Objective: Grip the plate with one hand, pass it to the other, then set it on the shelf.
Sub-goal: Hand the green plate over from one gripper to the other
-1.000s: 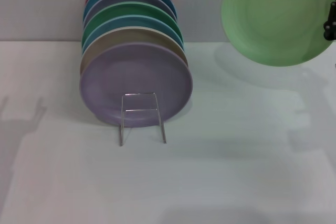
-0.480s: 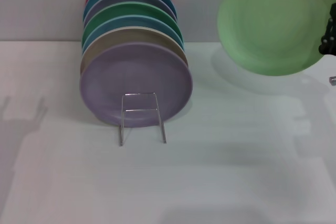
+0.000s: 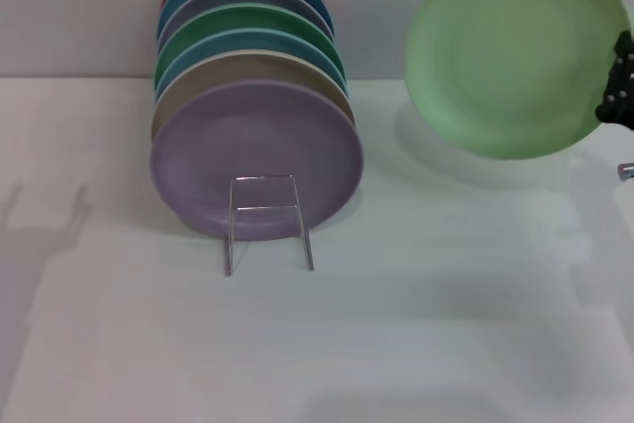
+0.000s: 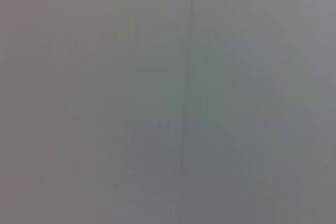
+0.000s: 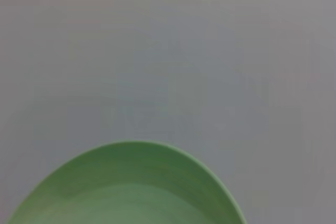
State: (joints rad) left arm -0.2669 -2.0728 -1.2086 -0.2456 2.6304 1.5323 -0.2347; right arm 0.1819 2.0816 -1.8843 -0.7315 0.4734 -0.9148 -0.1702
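A white table is filling the head view, its matte surface meeting a plain pale grey wall at the back. Soft shadows are lying across the tabletop.

The right gripper is showing only as a small black jointed piece with silver rivets at the right edge of the head view. It is clamping the right rim of the plate and holding it in the air, above the table's far right part and well apart from the rack. The plate is round, shallow and matte pale mint green, tilted so its face is turned toward the camera. In the right wrist view its curved rim is showing against the grey wall. The left gripper is out of sight; the left wrist view is showing only a blank grey surface.

On the left, the shelf, a thin silver wire rack with an upright loop at its front, is standing on the table. A row of upright plates is resting in it: a lilac plate in front, then a beige, a blue, an emerald-green plate, and more behind.
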